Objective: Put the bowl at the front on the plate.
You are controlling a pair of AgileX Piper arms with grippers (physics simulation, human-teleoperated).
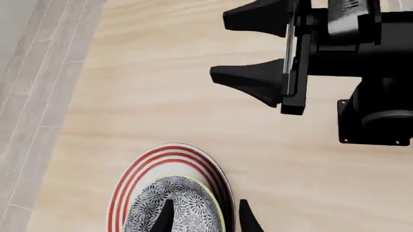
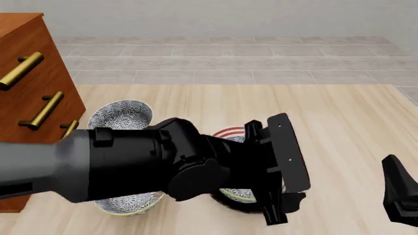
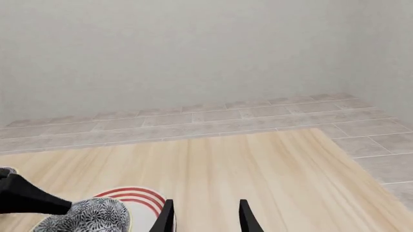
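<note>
Glazed white ceramic with a dense dark-blue flower print and a thin yellow-green rim: that is the bowl [image 1: 187,203], deep and round. It sits directly below the left gripper [image 1: 208,220], resting on the plate [image 1: 139,169], a broad flat white disc ringed in red that shows beyond the bowl on the side away from the gripper. The plate in turn lies on the pale wood-grain counter [image 1: 161,72].

The left gripper stands wide apart. One fingertip [image 1: 166,217] shows over the bowl's patterned inside and the other falls outside its rim, so the jaws straddle the wall without pinching it. By the width of the gap I judge it holds nothing.

The right gripper [image 3: 205,217] is also spread open and empty, off to the side with the plate and bowl ahead of it and toward the other arm.

I would expect the bowl to be stiff, fairly heavy for its size, slick under the pads and liable to chip if dropped or knocked on the plate. The sensible hold is across the rim, one finger inside and one outside, lifted straight up to avoid tipping. Two matching bowls [image 2: 121,115] [image 2: 127,203] stay on the counter beyond the left arm.
</note>
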